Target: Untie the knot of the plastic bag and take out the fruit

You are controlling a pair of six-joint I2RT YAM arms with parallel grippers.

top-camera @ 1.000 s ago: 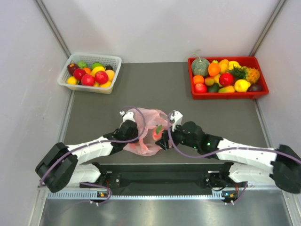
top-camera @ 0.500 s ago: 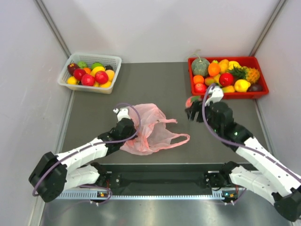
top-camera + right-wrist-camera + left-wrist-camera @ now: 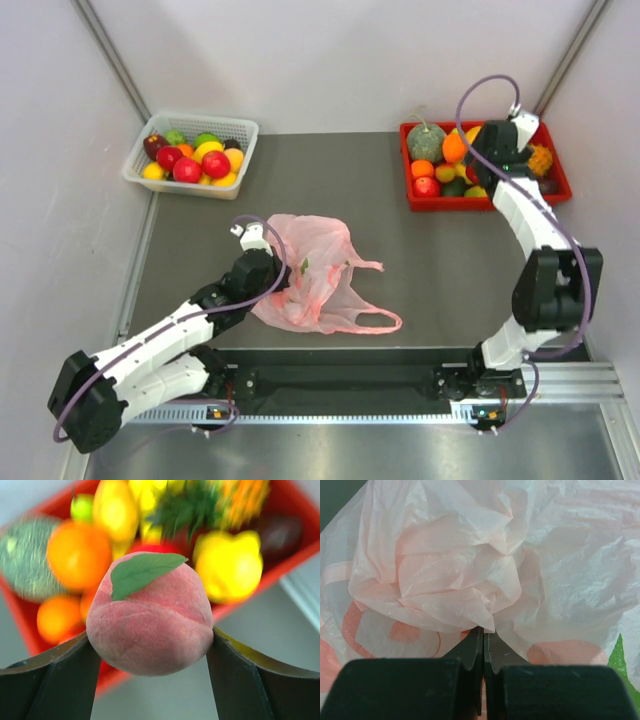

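Peach [image 3: 150, 625], leaf up, is clamped between my right fingers [image 3: 55, 685], one pad on each flank. The right gripper [image 3: 150, 637] holds it at its widest part, so the round body cannot roll out either way. It hangs over the red tray [image 3: 480, 203] at two o'clock on the table [image 3: 430, 270], above the heap [image 3: 225, 565] of other fruit and apart from it. I judge this to be the drop-off: lower a little, then part the fingers so the peach settles without bouncing out.

My left gripper [image 3: 483, 639] has its fingers pressed together on a pinch of the bag [image 3: 470, 575], with thin film bunched just past the tips. I take that hold as an anchor, because plastic this light would slide or lift otherwise.

From above, the bag lies near the middle of the table, a little toward seven o'clock, with my left gripper at its nine o'clock edge. Its handle strips [image 3: 375, 318] trail loose toward three and five o'clock, apart from each other, so I see no knot. A green scrap [image 3: 620, 655] shows through the plastic. Whether more fruit lies inside I cannot tell.

The basket [image 3: 185, 190] at ten o'clock stands well apart.
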